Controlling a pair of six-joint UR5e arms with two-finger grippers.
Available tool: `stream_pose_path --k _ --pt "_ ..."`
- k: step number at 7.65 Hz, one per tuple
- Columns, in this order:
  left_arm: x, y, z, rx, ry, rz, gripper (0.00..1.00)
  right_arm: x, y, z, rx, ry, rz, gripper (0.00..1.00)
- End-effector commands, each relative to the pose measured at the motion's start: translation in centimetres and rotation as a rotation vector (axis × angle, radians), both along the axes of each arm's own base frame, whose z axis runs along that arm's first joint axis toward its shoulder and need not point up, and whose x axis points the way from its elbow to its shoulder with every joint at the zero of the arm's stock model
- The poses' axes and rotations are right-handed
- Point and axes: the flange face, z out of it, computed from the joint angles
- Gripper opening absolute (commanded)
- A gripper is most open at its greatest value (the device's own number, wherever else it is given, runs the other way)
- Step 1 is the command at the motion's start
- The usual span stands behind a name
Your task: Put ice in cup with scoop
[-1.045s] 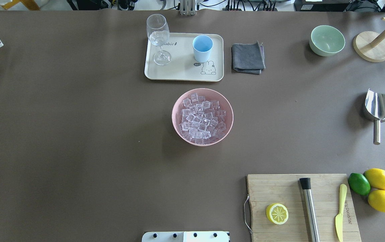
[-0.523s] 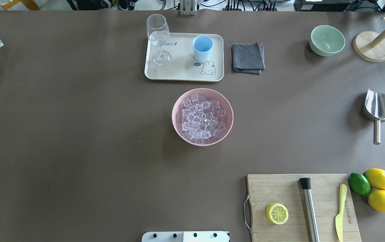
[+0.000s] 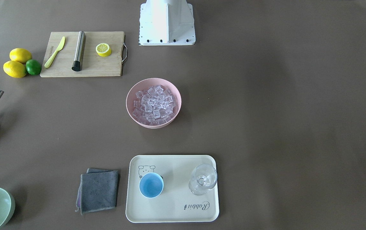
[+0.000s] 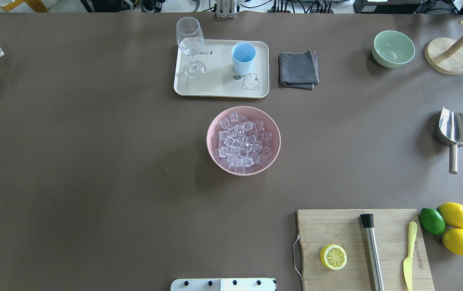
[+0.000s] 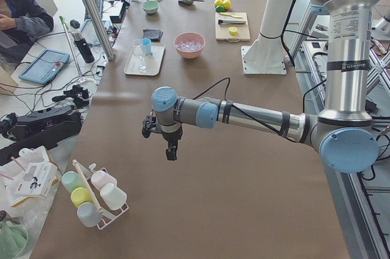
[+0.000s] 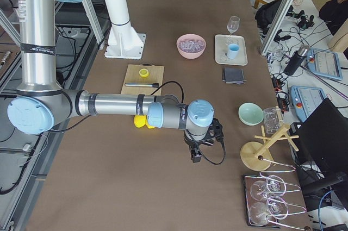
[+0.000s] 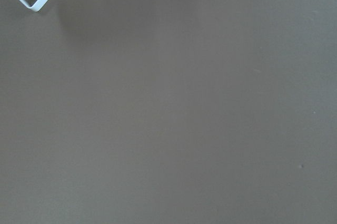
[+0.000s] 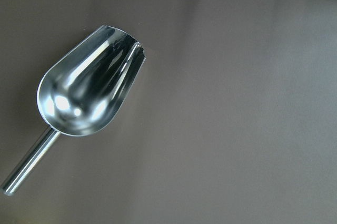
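Observation:
The steel scoop [image 4: 453,131] lies on the table at the right, handle toward the robot; it also shows in the right wrist view [image 8: 89,97]. The ice [image 4: 243,144] fills a pink bowl [image 4: 208,139] at the centre. The light-blue cup [image 4: 243,57] stands upright on a cream tray [image 4: 219,87] behind the bowl. My right gripper [image 6: 196,155] hangs above the scoop's area; I cannot tell whether it is open or shut. My left gripper [image 5: 172,149] hangs over bare table far to the left; its state cannot be told either.
A stemmed glass [image 4: 191,44] stands on the tray beside the cup. A grey cloth [image 4: 298,69], a green bowl [image 4: 393,48] and a wooden stand [image 4: 447,56] are at the back right. A cutting board [image 4: 336,230] with a steel cylinder [image 4: 373,254] is front right.

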Motion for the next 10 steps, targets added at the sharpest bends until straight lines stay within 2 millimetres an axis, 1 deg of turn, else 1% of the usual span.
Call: stream_pose_path --k 1,2,3,4,5,6,7,8,9,10 --pt "6.5 0.8 -4.7 0.092 0.028 0.134 0.98 0.7 0.8 0.3 -0.013 -0.020 0.022 1.00" --pt "9.3 0.8 -6.7 0.133 0.045 0.188 0.98 0.6 0.4 0.0 -0.013 -0.004 0.027 1.00" --pt "13.0 1.3 -9.2 0.200 0.072 0.260 0.98 -0.9 -0.1 -0.5 -0.056 -0.002 0.045 1.00" --pt "16.2 1.8 -10.9 0.257 0.100 0.321 0.98 -3.3 -1.5 -2.3 -0.112 -0.009 0.087 1.00" --pt "19.3 2.1 -13.0 0.315 0.133 0.376 0.98 -6.1 -1.8 -4.1 -0.135 -0.017 0.085 1.00" --pt "22.7 2.9 -14.9 0.380 0.172 0.434 0.98 -8.2 -2.0 -4.9 -0.190 -0.031 0.123 1.00" --pt "26.3 4.1 -16.8 0.449 0.219 0.497 0.98 -10.3 -2.3 -4.7 -0.207 -0.048 0.171 1.00" --pt "30.6 6.0 -18.5 0.555 0.231 0.552 0.98 -12.6 -2.3 -5.2 -0.290 -0.059 0.256 1.00" --pt "35.0 8.3 -20.3 0.675 0.218 0.583 0.98 -14.8 -2.0 -5.3 -0.397 -0.053 0.325 1.00" --pt "37.4 9.3 -21.6 0.717 0.237 0.608 0.98 -16.6 -1.8 -5.1 -0.467 -0.035 0.356 1.00"
